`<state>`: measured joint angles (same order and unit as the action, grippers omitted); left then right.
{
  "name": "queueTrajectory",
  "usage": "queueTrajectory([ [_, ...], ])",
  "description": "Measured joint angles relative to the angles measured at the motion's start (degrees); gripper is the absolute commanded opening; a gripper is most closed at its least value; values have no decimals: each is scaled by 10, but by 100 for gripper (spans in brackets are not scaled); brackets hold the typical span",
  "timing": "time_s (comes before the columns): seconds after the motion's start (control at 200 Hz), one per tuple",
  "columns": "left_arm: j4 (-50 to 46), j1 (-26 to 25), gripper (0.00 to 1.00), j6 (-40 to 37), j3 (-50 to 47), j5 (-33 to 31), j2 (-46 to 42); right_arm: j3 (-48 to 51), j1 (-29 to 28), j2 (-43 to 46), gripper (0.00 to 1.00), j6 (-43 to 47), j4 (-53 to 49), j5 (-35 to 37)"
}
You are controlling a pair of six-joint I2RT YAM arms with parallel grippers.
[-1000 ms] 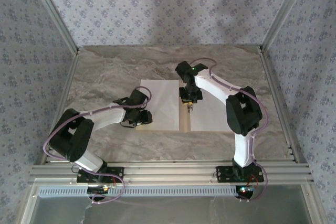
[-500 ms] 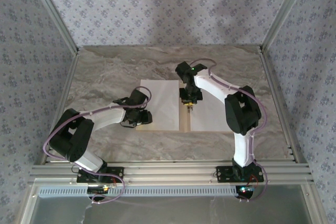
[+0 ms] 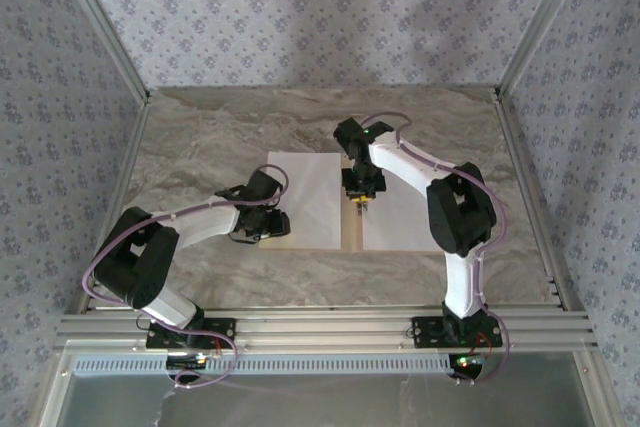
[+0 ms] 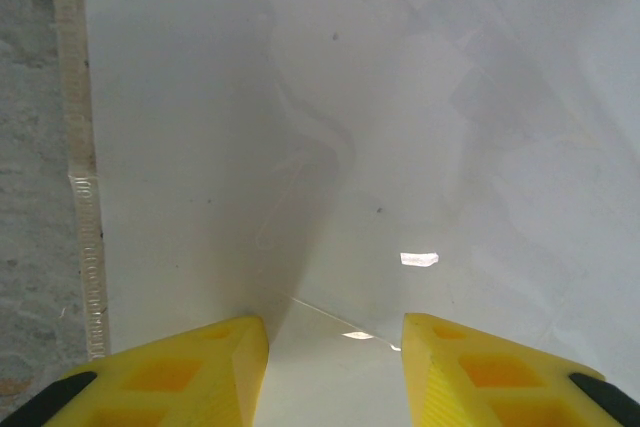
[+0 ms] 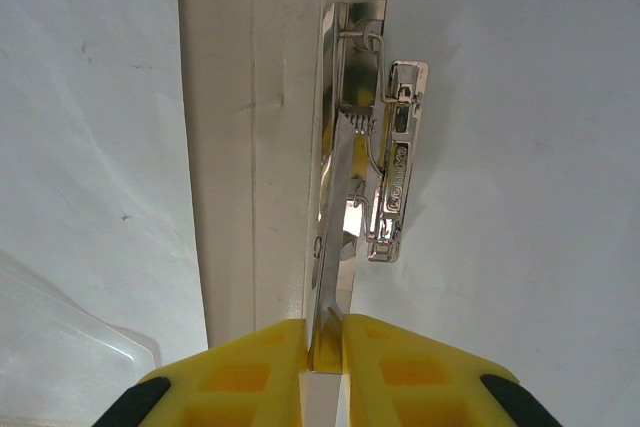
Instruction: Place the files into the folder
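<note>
On the left, bare marble table [image 3: 190,157] is seen well clear of everything, with more open surface along the far side. One left tool [image 3: 268,224] is set at the near left corner of the left sheet [image 3: 312,192]. In the left wrist view its yellow fingers [image 4: 190,372] are held apart over the white surface, with nothing between them. There the sheet's left edge is bordered by a thin pale strip, with grey table beyond. Two white sheets are counted, one on each half of the single open folder [image 3: 350,235], whose tan spine is exposed between them. One metal clip [image 5: 352,162] is fixed along that spine, and the right tool [image 3: 361,199] is closed narrowly on the clip's thin lever, as seen in the right wrist view [image 5: 325,332]. The right sheet [image 3: 400,219] lies flat, partly under the right arm. A band of bare table is left between the folder's near edge and the rail [image 3: 330,327].
</note>
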<state>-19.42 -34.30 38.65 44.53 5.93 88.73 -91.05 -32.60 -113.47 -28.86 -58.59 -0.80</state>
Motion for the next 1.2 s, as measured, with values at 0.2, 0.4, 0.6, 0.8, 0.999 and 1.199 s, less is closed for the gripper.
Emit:
queueTrajectory([
  [0.2, 0, 0, 43, 0, 0, 0, 0, 0, 0, 0, 17, 0, 0, 0],
  [0.4, 0, 0, 43, 0, 0, 0, 2, 0, 0, 0, 17, 0, 0, 0],
  [0.6, 0, 0, 43, 1, 0, 0, 2, 3, 0, 0, 16, 2, -2, 0],
  [0.8, 0, 0, 43, 4, 0, 0, 2, 12, 0, 0, 15, 2, -2, 2],
  [0.999, 0, 0, 43, 5, 0, 0, 2, 17, -1, 0, 14, 2, -1, 3],
  [1.199, 0, 0, 43, 5, 0, -2, 2, 22, -1, 0, 13, 2, 1, 4],
])
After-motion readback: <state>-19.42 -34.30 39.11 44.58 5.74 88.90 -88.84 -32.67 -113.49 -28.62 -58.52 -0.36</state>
